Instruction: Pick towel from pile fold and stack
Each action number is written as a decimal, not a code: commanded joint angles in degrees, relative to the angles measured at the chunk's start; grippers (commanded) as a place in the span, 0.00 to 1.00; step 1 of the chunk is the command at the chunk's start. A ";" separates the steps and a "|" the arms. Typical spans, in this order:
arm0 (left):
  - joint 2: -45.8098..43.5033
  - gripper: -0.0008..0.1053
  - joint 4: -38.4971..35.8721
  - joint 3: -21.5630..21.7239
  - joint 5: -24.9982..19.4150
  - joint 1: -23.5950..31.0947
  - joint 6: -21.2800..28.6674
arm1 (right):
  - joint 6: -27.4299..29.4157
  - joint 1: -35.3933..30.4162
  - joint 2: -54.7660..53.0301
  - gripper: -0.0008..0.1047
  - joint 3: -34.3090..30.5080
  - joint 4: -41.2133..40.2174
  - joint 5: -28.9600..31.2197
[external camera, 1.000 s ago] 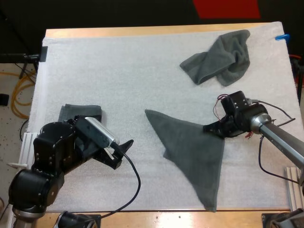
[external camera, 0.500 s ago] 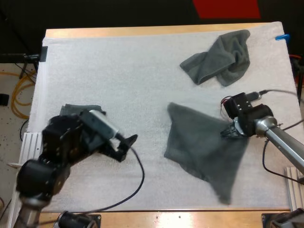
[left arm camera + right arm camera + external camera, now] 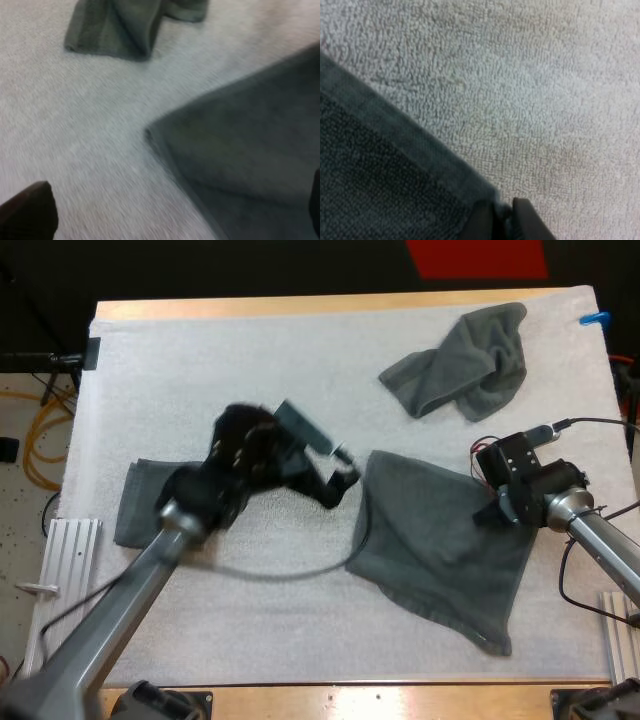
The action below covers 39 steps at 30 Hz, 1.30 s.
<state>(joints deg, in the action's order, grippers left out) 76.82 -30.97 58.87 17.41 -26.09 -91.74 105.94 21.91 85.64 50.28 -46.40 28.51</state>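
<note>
Matt grey-green cloth towel point(image 3: 440, 540) on a rough, nubbly white mat point(image 3: 250, 380).

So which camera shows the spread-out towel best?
The high view: the whole spread towel lies there, the right tool pinching its edge. The left wrist view shows one corner, the right wrist view just the pinched edge.

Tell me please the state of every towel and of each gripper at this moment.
spread towel, mostly flattened, one corner gripped
crumpled towel, bunched up, untouched
folded towel, folded, lying flat
left gripper, open, near the spread towel's corner
right gripper, shut on the spread towel's corner
</note>
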 commanded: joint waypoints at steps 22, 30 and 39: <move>34.35 1.00 -3.26 26.58 -14.22 -8.59 -0.63 | 0.58 -0.40 -0.52 0.01 0.06 -2.26 0.88; 42.05 0.97 -11.74 31.66 -13.74 -8.63 -0.82 | 0.58 -0.40 -0.52 0.01 0.06 -2.11 0.88; 43.85 0.79 -13.88 32.50 -13.32 -8.76 -2.35 | 0.58 -0.40 -0.52 0.01 0.06 -2.11 0.88</move>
<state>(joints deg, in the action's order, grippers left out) 120.66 -43.98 90.87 4.12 -34.65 -93.42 106.09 21.91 85.64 50.28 -48.09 28.60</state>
